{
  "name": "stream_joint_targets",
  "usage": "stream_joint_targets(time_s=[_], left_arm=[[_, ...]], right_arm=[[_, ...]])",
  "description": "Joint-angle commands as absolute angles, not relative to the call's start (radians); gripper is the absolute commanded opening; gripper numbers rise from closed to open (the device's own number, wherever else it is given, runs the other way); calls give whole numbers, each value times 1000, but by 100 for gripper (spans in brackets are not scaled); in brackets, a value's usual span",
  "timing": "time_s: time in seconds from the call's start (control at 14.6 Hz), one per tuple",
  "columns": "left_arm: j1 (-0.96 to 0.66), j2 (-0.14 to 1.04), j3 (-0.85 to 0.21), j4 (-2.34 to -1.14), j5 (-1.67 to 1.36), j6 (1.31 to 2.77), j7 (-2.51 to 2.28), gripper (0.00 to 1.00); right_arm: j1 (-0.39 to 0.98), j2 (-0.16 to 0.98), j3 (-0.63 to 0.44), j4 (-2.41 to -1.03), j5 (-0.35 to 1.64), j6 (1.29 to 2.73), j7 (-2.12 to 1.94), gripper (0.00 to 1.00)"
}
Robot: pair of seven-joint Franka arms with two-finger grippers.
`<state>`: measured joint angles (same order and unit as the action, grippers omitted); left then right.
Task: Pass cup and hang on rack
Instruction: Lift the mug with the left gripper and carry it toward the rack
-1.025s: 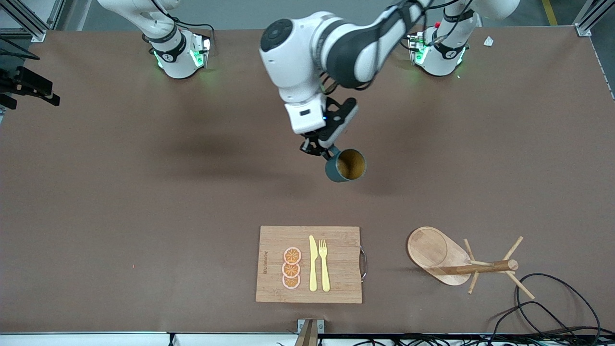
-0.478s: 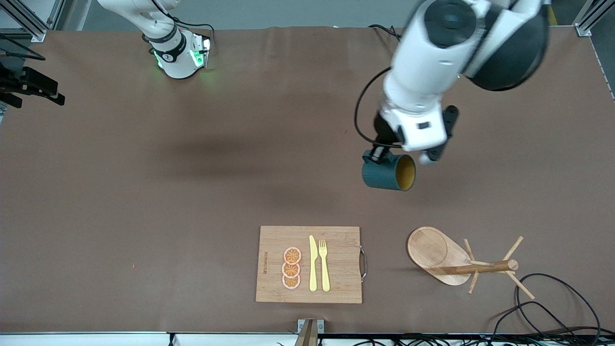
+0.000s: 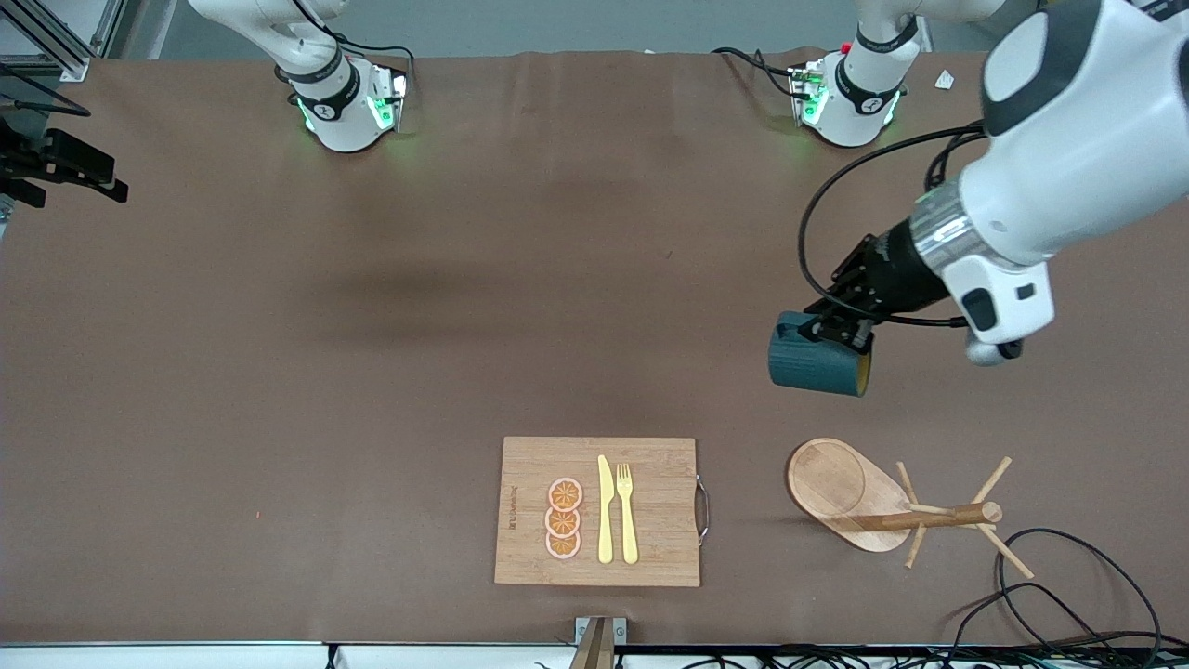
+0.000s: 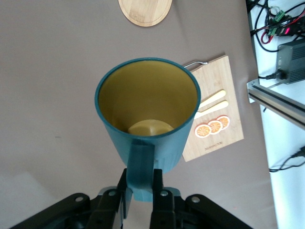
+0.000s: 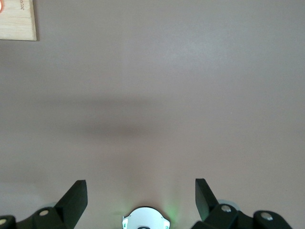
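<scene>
The cup (image 3: 816, 364), dark teal with a mustard inside, hangs in the air on its side. My left gripper (image 3: 843, 333) is shut on its loop handle. In the left wrist view the fingers (image 4: 158, 187) pinch the handle below the cup (image 4: 147, 109). The cup is over bare table, apart from the rack (image 3: 841, 488), a wooden mug tree that stands nearer to the front camera. Its oval base also shows in the left wrist view (image 4: 145, 9). My right gripper (image 5: 139, 183) is open and empty, high over the table near its own base.
A bamboo cutting board (image 3: 650, 465) with orange slices (image 3: 564, 518), a yellow knife (image 3: 605, 511) and a fork (image 3: 627, 511) lies beside the rack, toward the right arm's end. Black cables (image 3: 1068, 576) loop on the table next to the rack.
My left arm has swung the cup from over the table's middle toward the left arm's end, closer to the rack. The cup has turned, so its mouth no longer faces the front camera.
</scene>
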<state>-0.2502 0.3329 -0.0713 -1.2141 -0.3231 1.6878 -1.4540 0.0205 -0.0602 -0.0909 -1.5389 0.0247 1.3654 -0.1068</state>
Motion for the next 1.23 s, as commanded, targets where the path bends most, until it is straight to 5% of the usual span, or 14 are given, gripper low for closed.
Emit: stream_joint_targets(time_s=[0.0,0.41,1.16], left_arm=[[-168,307,-77,-1232,-424,1715,-1401,1],[13,366,-71,-1235,-709,1772,-1189,1],[78,509,-71,-1235,-1004,1898,-1056,0]], right_arm=[[29,-77,-87,-1557,14,1365,-92,100],[29,-78,-87,-1557,14,1359,-92,100],[29,-78,-87,-1559,14,1362,-92,100]])
